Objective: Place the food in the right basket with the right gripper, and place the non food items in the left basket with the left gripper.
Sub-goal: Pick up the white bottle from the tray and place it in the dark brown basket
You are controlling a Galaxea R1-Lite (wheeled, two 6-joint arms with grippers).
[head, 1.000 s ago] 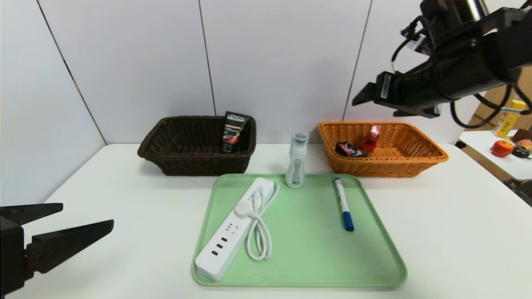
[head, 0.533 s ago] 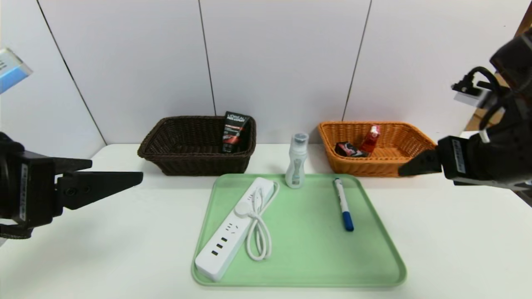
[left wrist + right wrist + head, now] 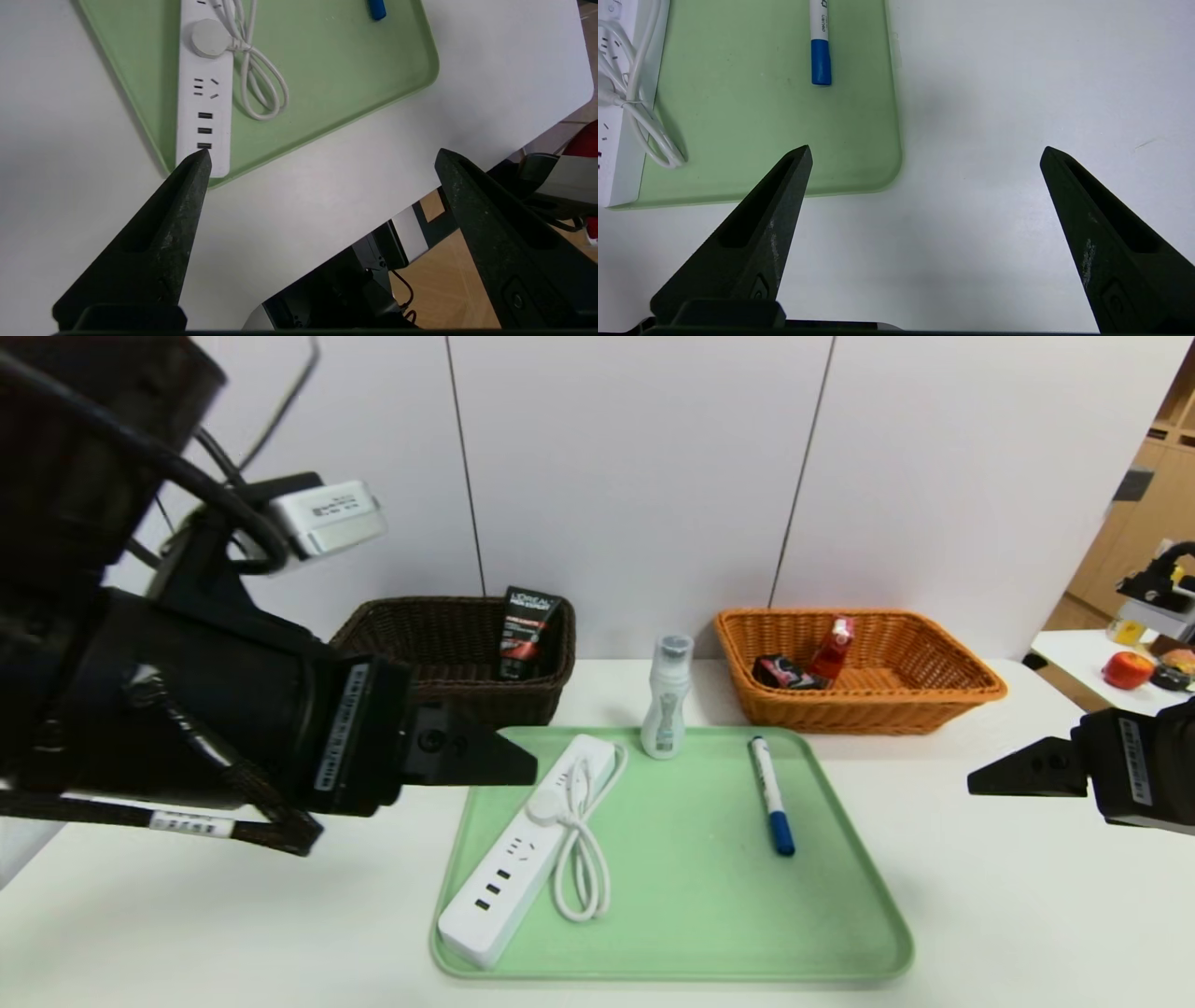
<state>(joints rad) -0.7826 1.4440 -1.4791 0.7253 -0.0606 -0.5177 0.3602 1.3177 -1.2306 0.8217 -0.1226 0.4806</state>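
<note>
The white power strip point(image 3: 527, 849) with its coiled cord, the small white bottle point(image 3: 667, 700) and the blue-capped marker point(image 3: 771, 793) are on the green tray point(image 3: 691, 915). The L'Oreal tube point(image 3: 527, 633) stands in the dark brown left basket point(image 3: 485, 705). The red bottle stands and the small red-and-black item lies in the orange-tan right basket point(image 3: 868, 709). My left gripper point(image 3: 518, 767) is open and empty above the tray's left edge; in its wrist view point(image 3: 322, 155) it is beside the strip's near end point(image 3: 204, 84). My right gripper point(image 3: 980, 781) is open and empty right of the tray, over bare table point(image 3: 925, 150).
The white wall stands right behind both baskets. A side table at the far right holds an apple point(image 3: 1128, 669) and other items. The table's front edge point(image 3: 373, 219) shows in the left wrist view, with the robot's base below it.
My left arm has risen and swung right, from the table's left side to the tray's left edge. My right arm has dropped from above the orange basket to low beside the tray.
</note>
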